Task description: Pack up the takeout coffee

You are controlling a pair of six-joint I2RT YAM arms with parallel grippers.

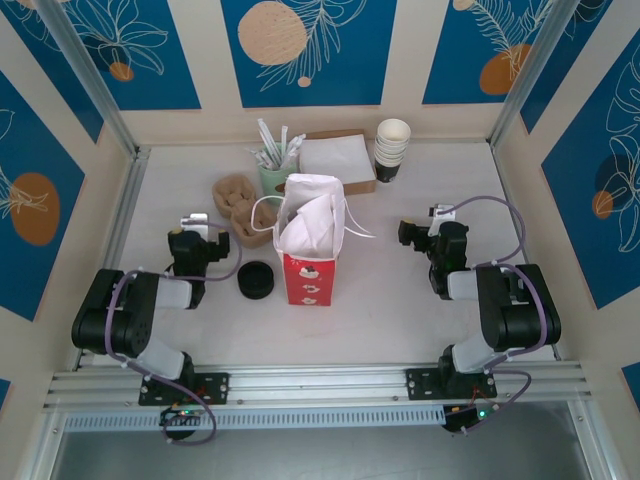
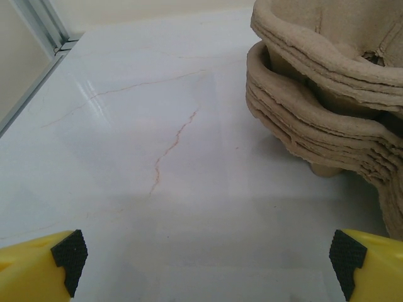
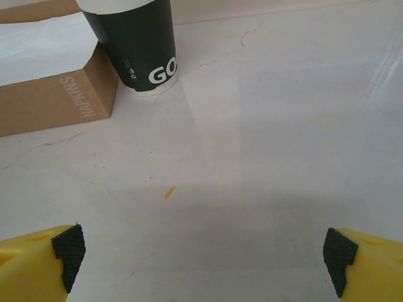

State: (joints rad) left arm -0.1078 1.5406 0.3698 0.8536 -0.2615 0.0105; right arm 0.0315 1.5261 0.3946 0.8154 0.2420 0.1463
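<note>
The takeout coffee is out of view. A red-and-white paper bag (image 1: 308,262) stands open at the table's middle, with white paper showing inside it. My left gripper (image 1: 195,225) rests low to the bag's left, open, and nothing but bare tabletop lies between its yellow fingers (image 2: 44,264) in the left wrist view. To the right of the bag my right gripper (image 1: 418,232) is open too, and only table surface shows between its black pads (image 3: 68,248).
A black round puck (image 1: 256,280) lies just left of the bag. Stacked pulp cup carriers (image 1: 240,205) (image 2: 327,94) sit ahead of the left gripper. At the back stand a napkin box (image 1: 338,160) (image 3: 56,94), a cup stack (image 1: 392,148) (image 3: 141,44) and a green holder of wrapped sticks (image 1: 272,165).
</note>
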